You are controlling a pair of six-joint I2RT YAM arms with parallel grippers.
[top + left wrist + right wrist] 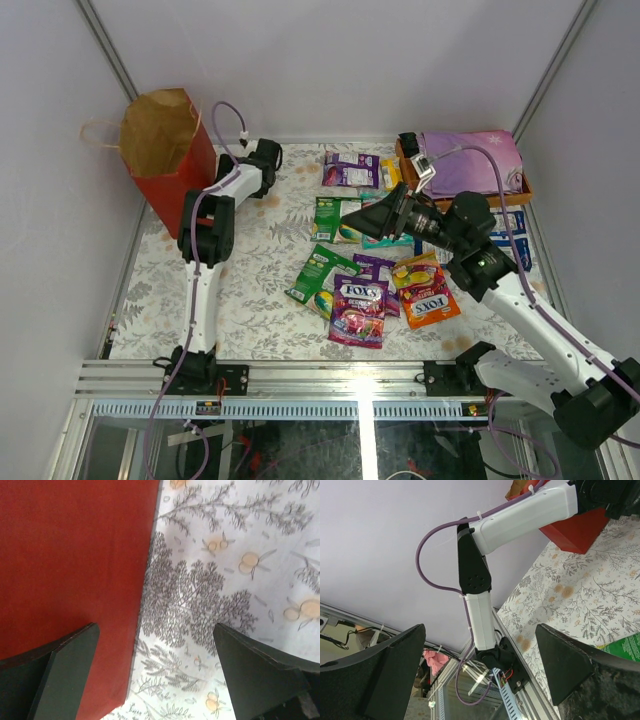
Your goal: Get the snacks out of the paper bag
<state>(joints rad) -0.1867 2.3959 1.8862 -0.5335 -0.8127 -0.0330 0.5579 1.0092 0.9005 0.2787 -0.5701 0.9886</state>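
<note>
Overhead, a red paper bag (165,160) stands upright in the upper left of the frame. Its mouth is open, showing the brown inside, and a thin loop handle sticks out at its left. The snacks (360,300) lie outside it, scattered across the middle of the floral worktop (250,290). They are green, purple, teal and orange glossy packets, several overlapping, some marked FOX'S.

The left fingers (65,675) are spread wide and hold nothing. In the left wrist view one finger sits over the bag's red wall at lower left, the other over bare worktop at lower right. Whether they touch the bag cannot be told.

The right fingers (390,670) are also spread wide and empty, hanging over the packets right of centre in the overhead view.

In the upper right, a wooden tray (524,188) holds a purple cloth (475,160).
</note>
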